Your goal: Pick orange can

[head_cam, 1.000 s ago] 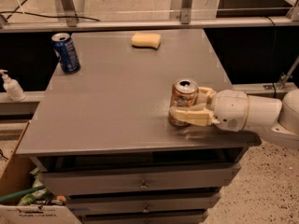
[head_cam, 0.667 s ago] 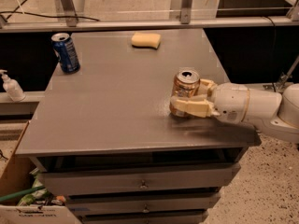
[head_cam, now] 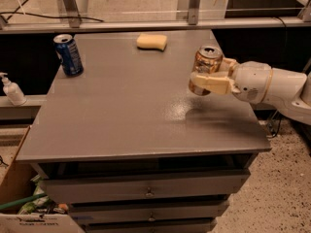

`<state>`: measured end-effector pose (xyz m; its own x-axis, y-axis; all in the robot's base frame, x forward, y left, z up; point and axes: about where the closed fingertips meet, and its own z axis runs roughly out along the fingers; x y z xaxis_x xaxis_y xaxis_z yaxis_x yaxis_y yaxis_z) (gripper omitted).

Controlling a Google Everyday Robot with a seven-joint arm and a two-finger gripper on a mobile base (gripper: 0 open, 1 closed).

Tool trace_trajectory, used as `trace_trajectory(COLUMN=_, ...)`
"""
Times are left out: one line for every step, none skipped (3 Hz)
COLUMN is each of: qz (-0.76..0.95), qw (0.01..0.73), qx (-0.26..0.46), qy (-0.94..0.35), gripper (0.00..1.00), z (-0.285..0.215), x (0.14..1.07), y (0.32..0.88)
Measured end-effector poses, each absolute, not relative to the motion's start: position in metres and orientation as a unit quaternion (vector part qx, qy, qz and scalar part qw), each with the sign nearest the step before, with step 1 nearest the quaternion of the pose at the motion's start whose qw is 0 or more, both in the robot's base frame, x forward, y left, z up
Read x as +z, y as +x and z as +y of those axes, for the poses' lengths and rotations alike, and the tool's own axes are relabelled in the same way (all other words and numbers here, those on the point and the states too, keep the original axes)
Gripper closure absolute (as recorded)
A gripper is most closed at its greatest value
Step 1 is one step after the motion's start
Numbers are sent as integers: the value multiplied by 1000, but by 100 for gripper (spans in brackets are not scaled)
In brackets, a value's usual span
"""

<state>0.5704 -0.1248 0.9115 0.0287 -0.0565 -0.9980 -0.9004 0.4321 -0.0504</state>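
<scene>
The orange can (head_cam: 206, 64) has a copper body and a silver top with a pull-tab. It is upright and held clear above the right side of the grey table (head_cam: 121, 110), with its shadow on the surface below. My gripper (head_cam: 210, 79) comes in from the right on a white arm and is shut on the can, one cream finger (head_cam: 211, 84) across its front and the other behind it.
A blue can (head_cam: 68, 55) stands at the table's back left corner. A yellow sponge (head_cam: 151, 41) lies at the back centre. A white pump bottle (head_cam: 10, 90) sits on a ledge to the left. Drawers are below the tabletop, a cardboard box at lower left.
The gripper has lifted the orange can off the table and carried it upward; its shadow now lies apart from it on the surface. The blue can and the sponge have not moved.
</scene>
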Motion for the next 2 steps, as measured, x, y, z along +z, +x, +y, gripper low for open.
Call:
trace_trajectory(qz=592, qw=623, qx=341, qy=-379, gripper=100, z=-140, x=944, y=588)
trace_trajectory(qz=582, qw=643, qx=348, qy=-356, gripper=100, z=-145, x=975, y=599)
